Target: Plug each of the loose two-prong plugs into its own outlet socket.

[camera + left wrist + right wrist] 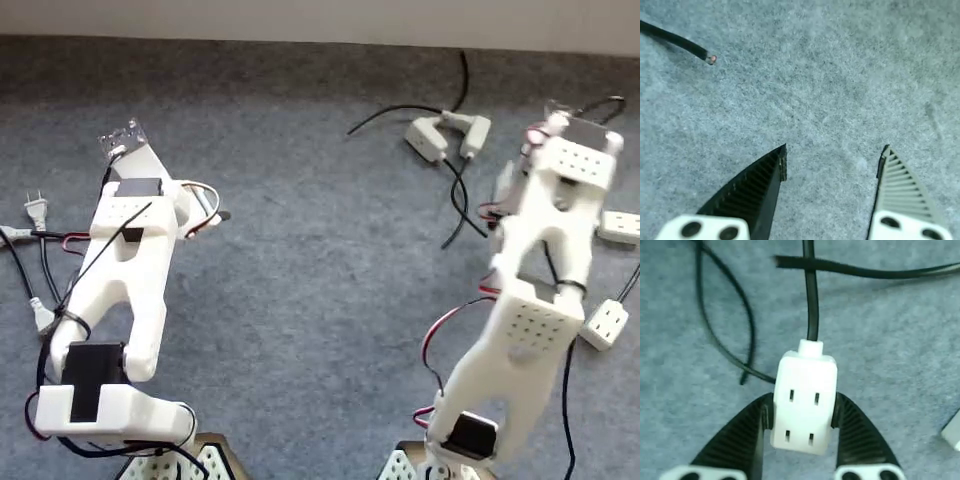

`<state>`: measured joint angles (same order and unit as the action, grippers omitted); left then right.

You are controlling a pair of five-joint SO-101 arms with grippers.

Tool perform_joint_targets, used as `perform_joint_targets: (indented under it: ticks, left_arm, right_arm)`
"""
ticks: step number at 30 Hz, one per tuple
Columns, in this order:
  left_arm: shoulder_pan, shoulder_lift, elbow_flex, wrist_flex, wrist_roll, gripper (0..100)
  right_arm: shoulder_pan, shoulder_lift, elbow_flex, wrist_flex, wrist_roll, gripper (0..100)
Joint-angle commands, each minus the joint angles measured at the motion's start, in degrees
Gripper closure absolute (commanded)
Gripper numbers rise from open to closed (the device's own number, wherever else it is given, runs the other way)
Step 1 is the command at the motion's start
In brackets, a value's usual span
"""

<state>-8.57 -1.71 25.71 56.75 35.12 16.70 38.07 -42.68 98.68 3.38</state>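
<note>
Progress looks slight — my right gripper (802, 402) has its jaws clamped on a white outlet socket (804, 385), while my left gripper (835, 150) hangs empty, jaws wide apart, over the grey carpet (840, 75). A loose two-prong plug (36, 210) lies beside the left arm (130, 260), not yet inserted.

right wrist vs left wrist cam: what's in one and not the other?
Right wrist view: the right gripper is shut on a white outlet socket, fingers against its two sides. The socket's black cord runs away from it, and the corner of a second white block sits at the frame edge.
Left wrist view: the left gripper is open, with nothing between its fingers, and the cut end of a black cable lies apart from it.
Both: grey carpet and black cabling.
</note>
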Motion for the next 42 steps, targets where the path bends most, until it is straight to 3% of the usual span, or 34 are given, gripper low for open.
perform_joint_targets:
  ticks: [1,9,18,25,32,38,42]
  left_arm:
    - [-0.57,-1.89,-0.31,-1.49,0.26,71]
    - [-0.40,-1.45,-0.31,-1.58,0.26,71]
    - [-0.31,-1.45,-0.31,-2.81,0.26,71]
    - [-0.40,-1.45,-0.40,-2.81,0.26,71]
    - [-0.40,-1.36,-0.40,-2.81,0.26,71]
    - [-0.31,-1.36,-0.13,-4.13,0.26,71]
    - [-0.31,-1.45,0.40,-4.92,0.26,71]
  right_arm:
    - [-13.58,-6.46,4.44,2.24,-9.85,93.3]
    - [-33.27,-8.31,4.97,2.07,-20.75,93.3]
    - [-38.11,-7.69,5.58,-2.24,-48.44,93.3]
    - [-47.60,-7.16,6.11,-5.67,-49.32,93.3]
    - [-48.75,-0.48,13.41,-23.52,-56.44,93.3]
    - [-49.01,4.18,14.55,-26.59,-56.53,92.6]
    - [-49.71,1.27,14.55,-24.40,-56.26,79.3]
